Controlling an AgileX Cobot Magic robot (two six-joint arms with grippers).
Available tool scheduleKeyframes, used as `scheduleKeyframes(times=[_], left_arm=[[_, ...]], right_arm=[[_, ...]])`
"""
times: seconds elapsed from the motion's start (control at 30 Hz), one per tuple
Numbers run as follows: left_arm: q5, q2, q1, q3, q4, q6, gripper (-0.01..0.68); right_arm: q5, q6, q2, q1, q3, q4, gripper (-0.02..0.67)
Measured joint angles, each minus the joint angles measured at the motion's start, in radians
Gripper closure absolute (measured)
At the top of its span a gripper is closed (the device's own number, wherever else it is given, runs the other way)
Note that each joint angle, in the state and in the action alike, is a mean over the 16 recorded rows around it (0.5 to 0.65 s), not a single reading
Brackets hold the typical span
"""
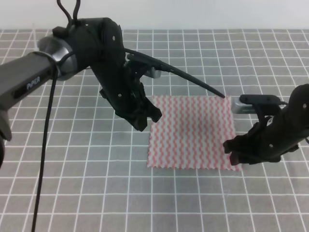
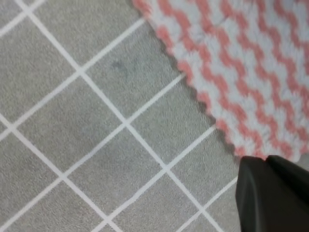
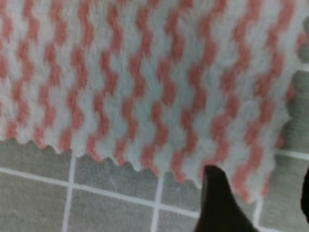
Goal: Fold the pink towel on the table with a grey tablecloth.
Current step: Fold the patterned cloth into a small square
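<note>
One towel (image 1: 193,133), flat and unfolded on the table (image 1: 87,193), centre-right of the high view. It's close to square, so no real long axis; edges run roughly along the grid lines, with a slight skew (left edge leans, top-left corner sits a bit right of the bottom-left). Zigzag stripes run up-down in the frame. All four edges visible, no fold in it.

Two arms, two grippers. Left gripper (image 1: 145,118) is at the towel's left edge, below the upper-left corner, pointing down, tip at or just over the edge. Contact: can't tell. Left wrist view: towel (image 2: 241,63) fills the upper right, its pinked edge runs diagonally, one dark finger (image 2: 273,195) in the lower right corner just below that edge, over the grey cloth (image 2: 96,145). Only one finger shows, so jaw state there is unreadable.

Right gripper (image 1: 236,154) is low at the towel's lower-right corner, overlapping the edge. Right wrist view: towel (image 3: 145,72) covers the upper two thirds, corner at lower right; one finger (image 3: 219,203) at bottom centre-right and a second sliver at the right frame edge, clear gap between them, so jaws apart. The towel corner lies in that gap, not pinched.
</note>
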Motion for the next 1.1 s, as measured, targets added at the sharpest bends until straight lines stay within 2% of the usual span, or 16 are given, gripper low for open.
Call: scheduleKeyframes(times=[0.1, 0.47, 0.57, 0.77, 1.1], left_arm=[[0.016, 0.000, 0.000, 0.000, -0.003, 0.010, 0.608], [0.034, 0.012, 0.000, -0.001, -0.017, 0.023, 0.350], [0.028, 0.016, 0.000, -0.002, -0.018, 0.019, 0.306], [0.014, 0.025, 0.000, -0.004, -0.012, 0.013, 0.294], [0.003, 0.026, 0.000, -0.005, 0.011, 0.051, 0.292]], right_arm=[[-0.008, -0.005, 0.012, 0.002, 0.000, 0.012, 0.315], [-0.022, -0.027, 0.051, 0.004, 0.000, 0.051, 0.319], [-0.023, -0.029, 0.061, 0.004, -0.001, 0.060, 0.324], [-0.025, -0.036, 0.076, 0.004, -0.013, 0.076, 0.374], [-0.002, -0.050, 0.086, 0.005, -0.084, 0.095, 0.571]])
